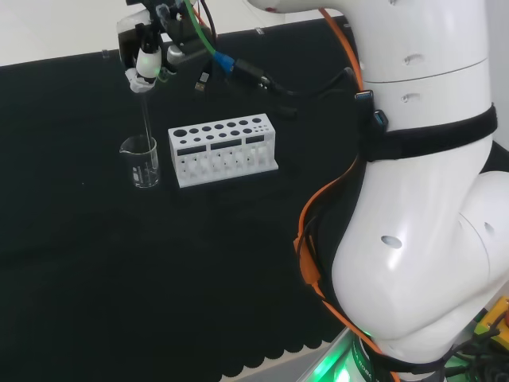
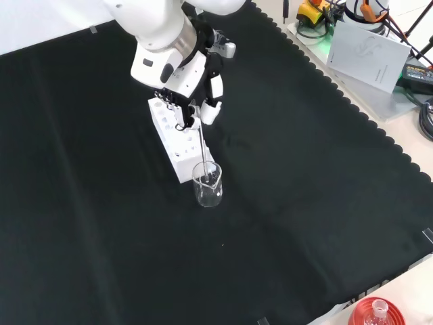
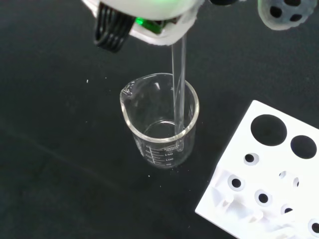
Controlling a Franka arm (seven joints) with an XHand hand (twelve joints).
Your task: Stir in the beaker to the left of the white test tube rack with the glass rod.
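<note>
Glass rod (image 1: pixel 146 119) hangs nearly upright from the hand (image 1: pixel 145 60), whose fingers pinch its top; its lower end dips inside the beaker (image 1: pixel 141 161) straight below. White test tube rack (image 1: pixel 223 150) stands just beside the beaker.

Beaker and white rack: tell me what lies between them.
Nothing: in the head view a narrow strip of bare black cloth separates the beaker from the white rack. The glass rod dips into the beaker, not the gap.

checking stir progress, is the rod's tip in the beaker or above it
In: the glass rod held by the hand passes below the beaker's rim.
</note>
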